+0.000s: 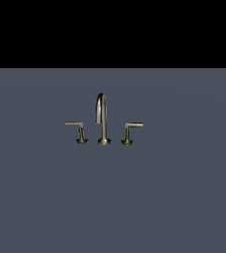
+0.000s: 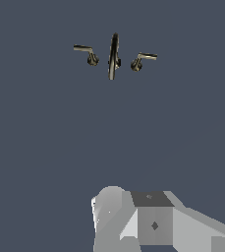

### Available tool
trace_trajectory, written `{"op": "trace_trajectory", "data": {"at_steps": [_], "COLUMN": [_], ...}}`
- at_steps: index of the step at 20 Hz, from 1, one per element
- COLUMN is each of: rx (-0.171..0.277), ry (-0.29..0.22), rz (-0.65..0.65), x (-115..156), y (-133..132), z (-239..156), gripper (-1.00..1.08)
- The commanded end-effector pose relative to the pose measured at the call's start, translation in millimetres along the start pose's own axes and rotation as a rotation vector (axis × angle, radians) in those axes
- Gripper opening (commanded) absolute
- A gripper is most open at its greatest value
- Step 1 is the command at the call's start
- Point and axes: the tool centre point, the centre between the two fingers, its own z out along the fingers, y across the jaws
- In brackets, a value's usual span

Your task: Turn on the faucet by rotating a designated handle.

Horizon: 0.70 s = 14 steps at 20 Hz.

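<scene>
Handle [image 1: 132, 129]: right-hand L-shaped lever of the set, on the exterior view's right. Thin bar on a short post with a flared base, bar pointing outward, away from the spout, roughly level. Base sits on the flat grey surface. Nothing touching it. Also seen in the wrist view [image 2: 144, 58], small and far off, bar again pointing away from the spout.

Faucet [image 1: 102, 121]: small dull brass-grey three-piece set, standing about mid-scene in the exterior view. Arched gooseneck spout [image 1: 101, 111] in the middle, upright, clearly taller than both levers. Left-hand lever [image 1: 77, 129] mirrors the handle on the other side, bar pointing outward the opposite way. Three bases in a row, each apart from the next, spout between the two levers. In the wrist view the spout [image 2: 113, 55] shows almost edge-on as a narrow dark strip, with the left-hand lever [image 2: 87, 52] beside it.

Desk [image 1: 112, 197]: plain slate-grey, carries the faucet only. Black band above it in the exterior view.

Arm: not in the exterior view. The wrist view shows a pale grey blocky part of the robot [image 2: 148, 221] at the frame edge, well apart from the faucet. It is probably the hand housing, hard to be sure from this angle. The claw's fingers aren't visible in either picture, so whether it is apart or together can't be told. It holds nothing that can be seen.
</scene>
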Motion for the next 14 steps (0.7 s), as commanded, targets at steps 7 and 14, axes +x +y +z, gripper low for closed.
{"op": "trace_trajectory", "data": {"at_steps": [7,14], "rx": [0.000,0.002], "ry": [0.000,0.000], "rz": [0.022,0.103], "x": [4,21], "y": [-2,-11], "z": [5,24], "gripper": [-1.00,-1.00]}}
